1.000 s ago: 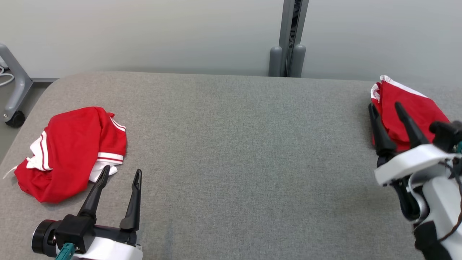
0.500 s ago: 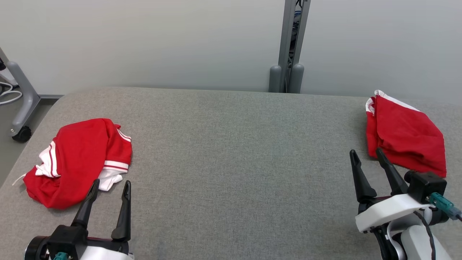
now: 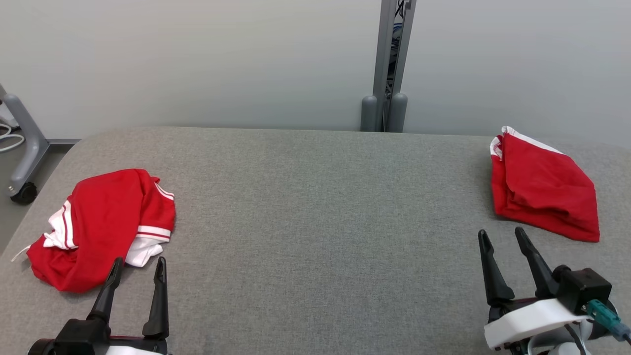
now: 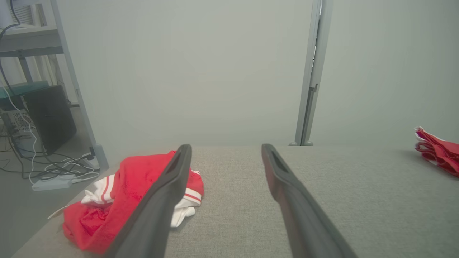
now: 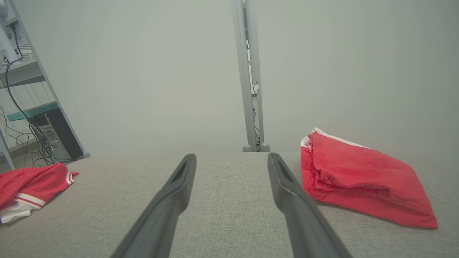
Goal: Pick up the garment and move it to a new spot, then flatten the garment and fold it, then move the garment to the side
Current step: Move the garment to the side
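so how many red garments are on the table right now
2. A crumpled red-and-white garment lies at the left of the table, just beyond the left gripper. A folded red garment lies at the far right, beyond the right gripper. Nothing suggests a hidden one.

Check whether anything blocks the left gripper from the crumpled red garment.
Nothing visible does. The left gripper, jaws open, sits right at the near edge of the crumpled red garment on the grey table, with no object between them.
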`<state>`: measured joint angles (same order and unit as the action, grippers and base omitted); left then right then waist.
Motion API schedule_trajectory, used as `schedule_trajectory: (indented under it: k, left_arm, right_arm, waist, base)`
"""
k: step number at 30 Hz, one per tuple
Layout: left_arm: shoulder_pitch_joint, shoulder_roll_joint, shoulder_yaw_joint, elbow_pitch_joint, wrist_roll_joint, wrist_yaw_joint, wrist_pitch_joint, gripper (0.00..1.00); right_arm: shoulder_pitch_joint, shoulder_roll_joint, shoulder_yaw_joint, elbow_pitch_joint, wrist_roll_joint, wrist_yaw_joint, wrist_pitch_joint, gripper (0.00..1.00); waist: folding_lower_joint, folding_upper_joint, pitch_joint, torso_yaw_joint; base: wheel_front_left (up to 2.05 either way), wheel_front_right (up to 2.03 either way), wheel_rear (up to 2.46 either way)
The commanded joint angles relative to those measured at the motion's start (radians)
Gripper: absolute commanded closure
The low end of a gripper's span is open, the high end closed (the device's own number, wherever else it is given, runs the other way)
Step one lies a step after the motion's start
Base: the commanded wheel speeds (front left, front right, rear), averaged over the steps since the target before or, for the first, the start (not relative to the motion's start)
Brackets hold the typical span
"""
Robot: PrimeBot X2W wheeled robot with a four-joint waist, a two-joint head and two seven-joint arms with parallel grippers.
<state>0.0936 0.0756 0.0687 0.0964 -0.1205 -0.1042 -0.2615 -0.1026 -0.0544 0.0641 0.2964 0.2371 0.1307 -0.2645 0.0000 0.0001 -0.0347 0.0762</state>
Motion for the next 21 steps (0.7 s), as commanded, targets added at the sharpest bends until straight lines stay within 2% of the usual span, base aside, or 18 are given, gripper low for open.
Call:
schedule_trajectory:
  k: [1, 21]
  left_arm:
    - [0.009, 0.001, 0.007, 0.004, -0.002, 0.007, -0.003, 0.00]
    - [0.000, 0.028, -0.019, 0.040, 0.005, -0.007, -0.003, 0.00]
  right_arm:
    - [0.018, 0.001, -0.006, 0.003, -0.005, 0.000, -0.002, 0.00]
    - [0.004, 0.002, -0.016, 0.067, 0.011, 0.000, -0.002, 0.00]
  waist:
    - [0.0000, -0.0001, -0.002, -0.007]
    - [0.0000, -0.0001, 0.002, -0.022]
  base:
    - [0.00, 0.00, 0.00]
    - [0.00, 0.00, 0.00]
